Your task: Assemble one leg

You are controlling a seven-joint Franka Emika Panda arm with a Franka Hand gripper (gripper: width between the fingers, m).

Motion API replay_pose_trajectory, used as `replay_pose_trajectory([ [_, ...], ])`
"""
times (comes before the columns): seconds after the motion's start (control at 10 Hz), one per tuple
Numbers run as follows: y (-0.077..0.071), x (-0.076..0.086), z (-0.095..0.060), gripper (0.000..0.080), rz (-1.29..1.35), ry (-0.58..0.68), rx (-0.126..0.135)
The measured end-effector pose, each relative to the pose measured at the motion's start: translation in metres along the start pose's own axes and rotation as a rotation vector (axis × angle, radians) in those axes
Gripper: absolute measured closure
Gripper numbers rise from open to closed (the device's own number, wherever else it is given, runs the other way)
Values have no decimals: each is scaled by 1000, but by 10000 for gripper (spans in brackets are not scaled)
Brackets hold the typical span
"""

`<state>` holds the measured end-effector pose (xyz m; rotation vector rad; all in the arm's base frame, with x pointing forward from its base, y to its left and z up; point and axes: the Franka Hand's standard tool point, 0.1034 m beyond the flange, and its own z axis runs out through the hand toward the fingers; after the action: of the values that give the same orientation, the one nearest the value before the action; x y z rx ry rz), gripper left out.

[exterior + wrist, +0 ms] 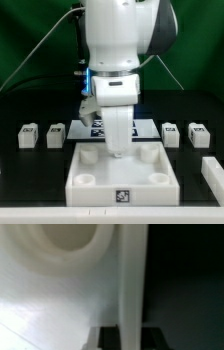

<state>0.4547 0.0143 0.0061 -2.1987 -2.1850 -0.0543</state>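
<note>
Four small white legs with tags stand in a row: two at the exterior view's left [28, 133] [56, 131] and two at its right [170, 131] [197, 133]. None is held. The large white square tray-like piece [150, 178] lies in front, with round corner holes. My gripper [118, 150] points straight down at that piece's far wall. In the wrist view my gripper [128, 334] straddles the thin white wall [130, 280]. Both dark fingers [106, 337] press against the wall with no gap showing. A round corner hole [65, 241] lies beside the wall.
The marker board [98, 127] lies behind the tray piece, partly hidden by the arm. Another white part [212, 172] lies at the exterior view's right edge. The table is black, with a green backdrop behind it.
</note>
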Motion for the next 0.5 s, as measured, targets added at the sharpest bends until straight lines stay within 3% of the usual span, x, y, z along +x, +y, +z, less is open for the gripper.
replay_pose_trajectory([
  [0.2,28,31,0,749,10,23,-32],
  [0.5,35,47,3,749,1,31,-16],
])
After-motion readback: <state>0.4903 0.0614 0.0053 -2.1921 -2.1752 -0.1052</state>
